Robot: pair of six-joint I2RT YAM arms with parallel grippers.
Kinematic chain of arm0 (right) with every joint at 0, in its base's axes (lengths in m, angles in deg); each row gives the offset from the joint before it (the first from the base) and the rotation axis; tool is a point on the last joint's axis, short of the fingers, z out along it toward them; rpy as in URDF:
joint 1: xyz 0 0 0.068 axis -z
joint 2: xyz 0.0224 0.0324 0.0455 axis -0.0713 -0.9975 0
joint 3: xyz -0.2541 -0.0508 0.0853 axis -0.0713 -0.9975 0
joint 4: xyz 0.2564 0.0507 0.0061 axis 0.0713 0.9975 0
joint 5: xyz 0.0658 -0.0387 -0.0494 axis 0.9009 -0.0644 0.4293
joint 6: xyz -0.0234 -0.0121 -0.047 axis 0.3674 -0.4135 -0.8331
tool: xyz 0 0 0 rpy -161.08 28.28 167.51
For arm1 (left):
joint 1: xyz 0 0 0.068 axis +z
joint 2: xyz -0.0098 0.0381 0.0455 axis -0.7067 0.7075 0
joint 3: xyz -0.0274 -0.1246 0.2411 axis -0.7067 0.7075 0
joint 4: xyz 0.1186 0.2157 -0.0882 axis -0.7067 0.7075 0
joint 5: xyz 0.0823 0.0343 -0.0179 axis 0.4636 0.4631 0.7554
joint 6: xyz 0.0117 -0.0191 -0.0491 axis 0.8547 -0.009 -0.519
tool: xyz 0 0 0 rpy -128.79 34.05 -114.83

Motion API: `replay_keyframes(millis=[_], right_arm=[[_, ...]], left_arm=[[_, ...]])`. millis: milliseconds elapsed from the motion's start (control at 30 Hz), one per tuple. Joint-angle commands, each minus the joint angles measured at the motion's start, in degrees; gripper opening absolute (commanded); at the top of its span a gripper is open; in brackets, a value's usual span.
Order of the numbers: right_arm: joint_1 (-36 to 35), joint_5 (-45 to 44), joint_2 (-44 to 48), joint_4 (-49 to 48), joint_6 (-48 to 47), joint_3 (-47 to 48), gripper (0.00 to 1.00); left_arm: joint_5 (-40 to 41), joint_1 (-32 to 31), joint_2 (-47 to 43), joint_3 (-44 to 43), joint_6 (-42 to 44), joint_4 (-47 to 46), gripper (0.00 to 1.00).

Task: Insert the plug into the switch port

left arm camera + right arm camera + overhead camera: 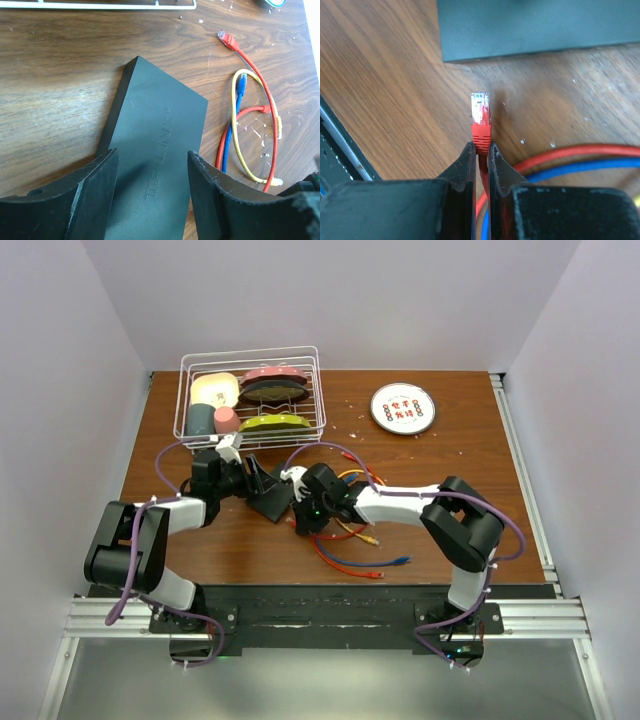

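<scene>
Over the switch (155, 115), left end effector (152, 156) stands spread; right end effector (480, 148) pinches the plug (481, 117).

- Wire basket (250, 390), upper left of the top view: it blocks the far table just behind your left gripper (152, 167).
- Switch (155, 145), centre of the left wrist view: your open fingers straddle it.
- Loose cables (250, 130), right of that view: they crowd the wood beside the switch.
- Plug (481, 117), centre of the right wrist view: bare wood separates it from the switch's edge.
- White disc (402, 408), upper right of the top view: you have open table (470, 490) around it.
</scene>
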Motion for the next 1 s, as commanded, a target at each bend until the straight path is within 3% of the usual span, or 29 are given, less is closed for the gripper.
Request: replay_keyframes(millis=[0,533,967], right_arm=[[-0.55,1.29,-0.85,-4.27,2.25,1.59,0.0],[-0.9,-9.69,-5.6,6.89,-0.21,7.03,0.0],[-1.43,-9.08,-6.57,12.61,-1.35,10.2,0.0]], left_arm=[[-0.25,0.87,0.25,-1.64,1.37,-0.16,0.61],[-0.59,2.27,4.46,-4.89,4.54,0.46,0.61],[-4.81,2.27,7.45,-4.98,3.57,-0.15,0.56]])
